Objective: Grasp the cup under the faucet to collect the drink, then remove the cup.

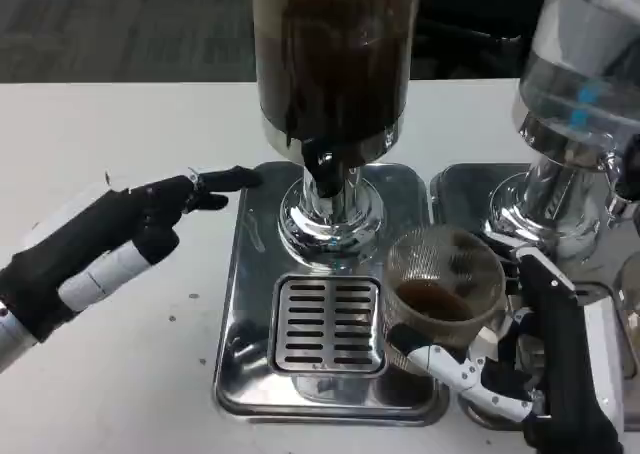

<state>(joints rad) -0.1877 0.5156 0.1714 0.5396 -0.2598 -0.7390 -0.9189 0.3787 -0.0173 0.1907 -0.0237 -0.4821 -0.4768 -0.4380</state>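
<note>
Nearest you, at the lower right, your right hand (520, 359) wraps its fingers around the cup (445, 286), a clear ribbed plastic one with dark drink pooled in the bottom. The cup sits at the right edge of the shiny steel drip tray (240, 304), beside the slotted grate (328, 324) rather than over it, and off to the right of the faucet (325, 174). The wrist and lower part of that hand are cut off by the frame's edge.

On the left, your left hand (110, 244) hovers over the white surface (120, 144), fingers spread and holding nothing, its fingertips just short of the tray's corner.

Farther back, the black faucet juts from the chrome base of a tall dispenser (335, 54) full of dark liquid; its top is cropped. A second dispenser (580, 74), clear and pale, stands at the far right on its own tray, partly out of frame.
</note>
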